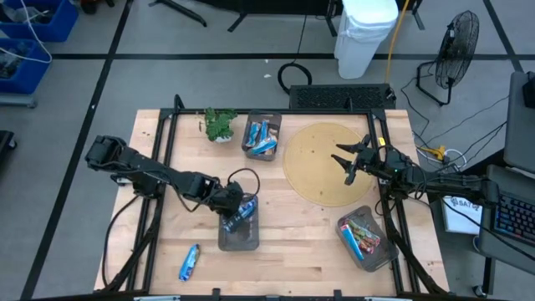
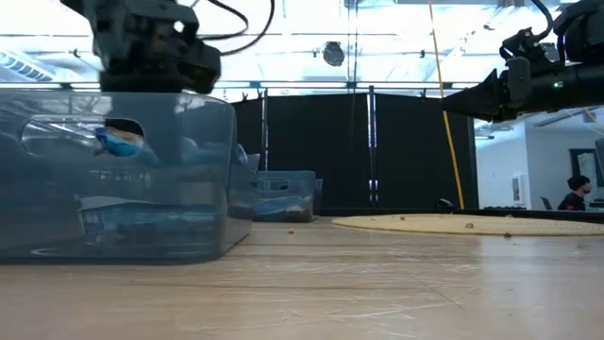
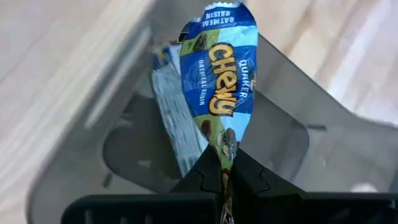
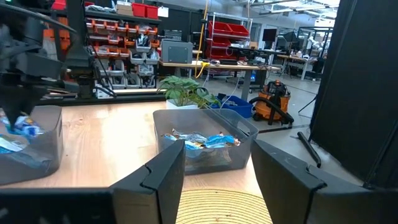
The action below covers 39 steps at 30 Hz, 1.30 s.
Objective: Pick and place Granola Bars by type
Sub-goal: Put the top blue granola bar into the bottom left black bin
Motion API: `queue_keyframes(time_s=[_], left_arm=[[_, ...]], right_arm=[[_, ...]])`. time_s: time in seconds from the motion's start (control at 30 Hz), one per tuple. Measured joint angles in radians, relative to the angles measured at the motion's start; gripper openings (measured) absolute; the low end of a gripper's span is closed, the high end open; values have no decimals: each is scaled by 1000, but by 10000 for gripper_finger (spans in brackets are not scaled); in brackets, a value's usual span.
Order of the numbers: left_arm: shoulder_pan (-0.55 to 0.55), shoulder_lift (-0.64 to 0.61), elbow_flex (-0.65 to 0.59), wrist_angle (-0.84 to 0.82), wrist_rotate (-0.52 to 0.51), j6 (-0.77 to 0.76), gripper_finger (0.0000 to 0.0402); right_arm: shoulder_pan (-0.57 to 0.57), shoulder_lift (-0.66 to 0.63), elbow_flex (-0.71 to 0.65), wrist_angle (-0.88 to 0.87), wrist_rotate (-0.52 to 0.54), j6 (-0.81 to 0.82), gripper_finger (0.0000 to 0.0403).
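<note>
Left pincer (image 1: 236, 211) clamps blue bar (image 3: 219, 81) over bin (image 1: 238, 237) beneath it; right pincer (image 1: 351, 160) open, idle; one bar (image 1: 190, 262) apparently left on surface (image 1: 292, 242)

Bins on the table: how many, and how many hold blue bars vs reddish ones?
Bins with blue bars: 3, the far bin, the middle bin under the left gripper and the right bin
Bins with reddish bars: 1, the right bin
Total bins: 3
</note>
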<state>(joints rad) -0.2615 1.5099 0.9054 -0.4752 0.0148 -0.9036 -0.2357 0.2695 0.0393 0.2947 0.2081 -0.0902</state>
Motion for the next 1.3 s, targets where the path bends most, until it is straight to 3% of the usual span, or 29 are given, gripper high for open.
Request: queue_keyframes(time_s=[0.3,0.57,0.8,1.13,1.3], left_arm=[[-137,-24,103,-152,-174,-35,8],[-194,-23,171,-161,-290,179,8],[-157,-16,171,-159,-291,244,8],[-82,126,169,-184,-108,245,8],[-62,157,169,-185,-76,244,14]], right_arm=[[0,0,0,0,0,0,177],[0,0,0,0,0,0,179],[0,0,0,0,0,0,178],[0,0,0,0,0,0,177],[0,0,0,0,0,0,180]])
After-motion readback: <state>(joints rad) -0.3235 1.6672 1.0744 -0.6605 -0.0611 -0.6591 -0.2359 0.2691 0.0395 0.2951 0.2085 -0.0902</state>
